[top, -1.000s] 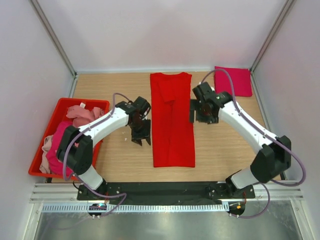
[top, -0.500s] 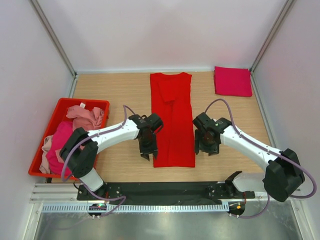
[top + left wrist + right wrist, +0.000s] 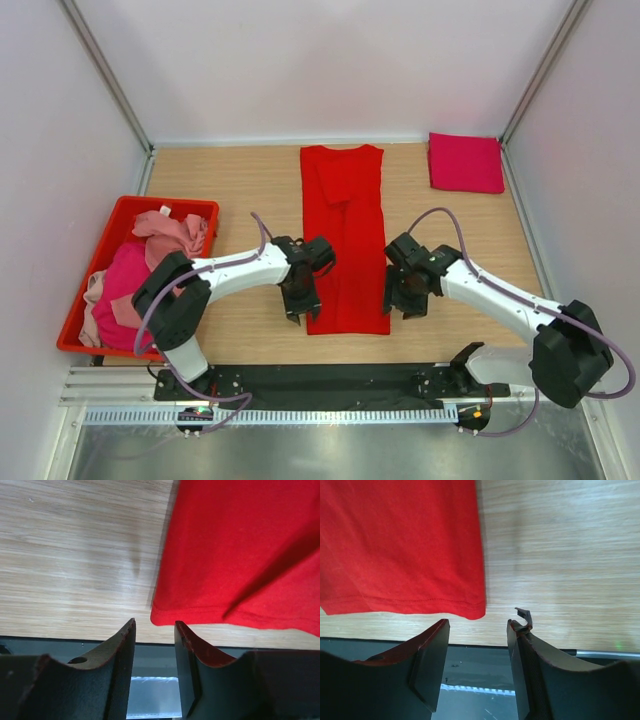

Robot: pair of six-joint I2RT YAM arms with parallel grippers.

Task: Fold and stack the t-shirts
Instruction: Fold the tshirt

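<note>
Red plastic bin, far left, holds crumpled pink and magenta t-shirts. Jaws apart and empty, the left gripper sits at the near-left hem corner of the long, flat red t-shirt on the woodgrain table; the right gripper, also apart and empty, sits at its near-right corner. Folded crimson t-shirt, a neat square, lies far right.

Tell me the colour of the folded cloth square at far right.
The folded cloth square is magenta-crimson; top external view.
</note>
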